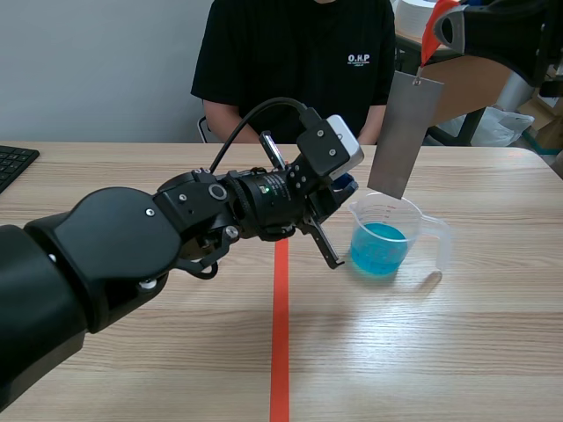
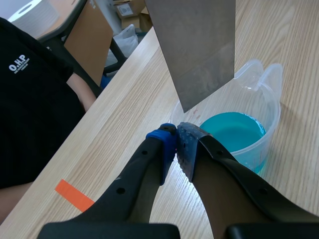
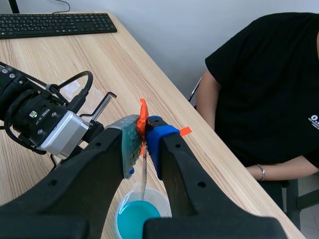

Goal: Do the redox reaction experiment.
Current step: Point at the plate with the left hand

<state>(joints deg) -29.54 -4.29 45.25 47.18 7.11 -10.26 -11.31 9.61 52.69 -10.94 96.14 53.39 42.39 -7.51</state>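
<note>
A clear plastic beaker point(image 1: 437, 236) holding blue liquid point(image 1: 380, 244) stands right of the table's middle. A grey metal plate point(image 1: 405, 132) hangs upright over it by an orange-red tag point(image 1: 430, 33), its lower edge about level with the rim and above the liquid. My right gripper point(image 1: 440, 31) is raised at the back right, shut on that tag point(image 3: 143, 117); the plate point(image 3: 144, 179) drops edge-on toward the beaker point(image 3: 160, 197). My left gripper point(image 2: 177, 137) is shut in the air left of the beaker and the plate point(image 2: 197, 45). Its pads do not pinch the rim.
A person in a black shirt point(image 1: 299, 61) sits across the table, close behind the beaker. A black keyboard point(image 1: 13, 163) lies at the far left edge. An orange tape line point(image 1: 280, 334) runs down the table's middle. Boxes and a chair stand behind at the right.
</note>
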